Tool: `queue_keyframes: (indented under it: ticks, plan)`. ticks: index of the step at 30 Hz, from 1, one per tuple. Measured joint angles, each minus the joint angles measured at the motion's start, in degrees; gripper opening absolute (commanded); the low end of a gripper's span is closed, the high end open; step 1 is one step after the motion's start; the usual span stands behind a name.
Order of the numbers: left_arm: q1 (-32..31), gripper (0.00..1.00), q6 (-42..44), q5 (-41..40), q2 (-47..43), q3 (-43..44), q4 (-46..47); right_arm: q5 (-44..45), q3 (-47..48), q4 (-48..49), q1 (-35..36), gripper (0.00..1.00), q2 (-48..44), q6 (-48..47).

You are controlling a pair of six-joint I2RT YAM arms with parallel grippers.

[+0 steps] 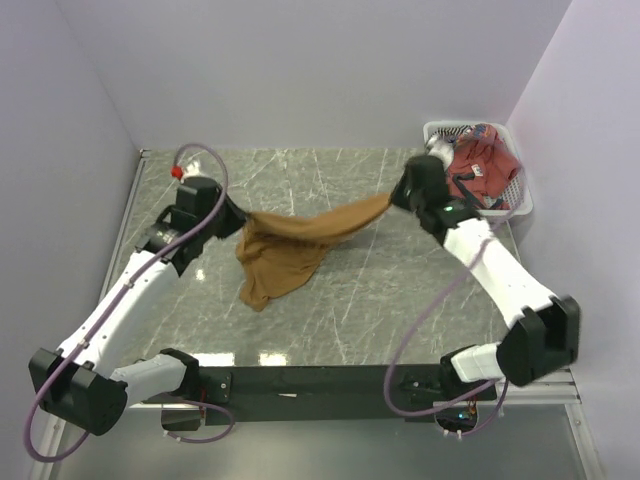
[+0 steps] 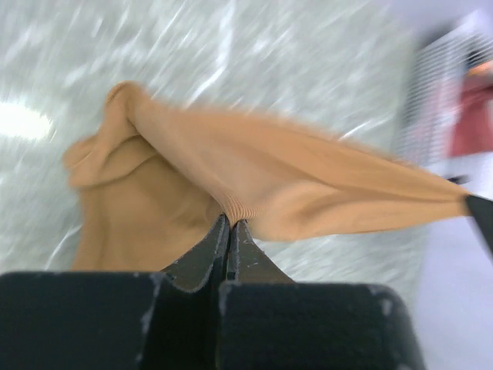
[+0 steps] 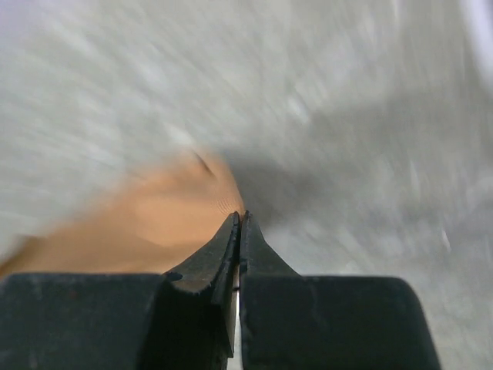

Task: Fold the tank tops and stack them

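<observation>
While the mustard-tan tank top (image 1: 290, 245) hangs stretched between the two arms above the middle of the marble tabletop (image 1: 370, 290), the step in hand looks like the spreading-out that comes before the first fold. The left gripper (image 2: 229, 222) has its jaws pressed together on a ribbed edge of the cloth. The right gripper (image 1: 402, 195) has its jaws clamped on the opposite end, toward the far right. Its own view is blurred, yet the tan fabric meets the tips there, and the overhead view shows the cloth pulled taut up to it. Most of the garment sags in a bunch below the left grip, its lowest folds on or just above the tabletop. The brick-red tank top (image 1: 478, 165) lies in the white mesh basket (image 1: 440, 126) at the far right corner; the striped one I cannot make out. Next, by my judgement, both arms need to hold the cloth in tension, lower it together and lay it flat on open tabletop. The bunched part must not crumple underneath before either grip lets go.
</observation>
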Motion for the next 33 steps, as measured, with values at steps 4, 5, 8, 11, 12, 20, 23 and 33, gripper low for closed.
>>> queue_keyframes:
  ticks: [4,5,8,11,12,20,23,33]
  plan:
    - [0.33,0.00,0.09,-1.38,-0.13,10.01,-0.20,-0.39,14.84,-1.14,-0.13,0.00,-6.27,-1.92]
    - [0.33,0.01,0.09,-1.79,-0.22,12.11,-0.35,-0.50,18.03,-1.18,-0.15,0.00,-7.56,-2.43]
    - [0.33,0.01,0.17,-3.43,-0.87,18.86,-0.39,-1.11,25.92,-2.01,-0.24,0.00,-10.43,-3.78]
    - [0.33,0.00,0.39,-5.35,-1.38,25.22,-0.63,-1.42,32.30,-3.10,-0.26,0.00,-11.10,-5.03]
    - [0.33,0.01,0.57,-5.84,-1.38,26.88,-0.63,-1.46,34.32,-3.45,-0.26,0.00,-11.02,-5.46]
    - [1.95,0.01,2.69,-9.57,3.19,40.30,3.50,-3.65,43.60,-3.52,-2.80,0.00,-6.80,-6.99]
    - [5.38,0.00,3.23,-8.26,7.19,41.51,8.61,-7.32,44.28,-0.04,-6.75,0.00,-2.75,-6.34]
    - [15.52,0.01,3.13,9.07,40.28,62.45,25.24,-21.92,67.71,11.28,-12.87,0.00,28.70,-1.14]
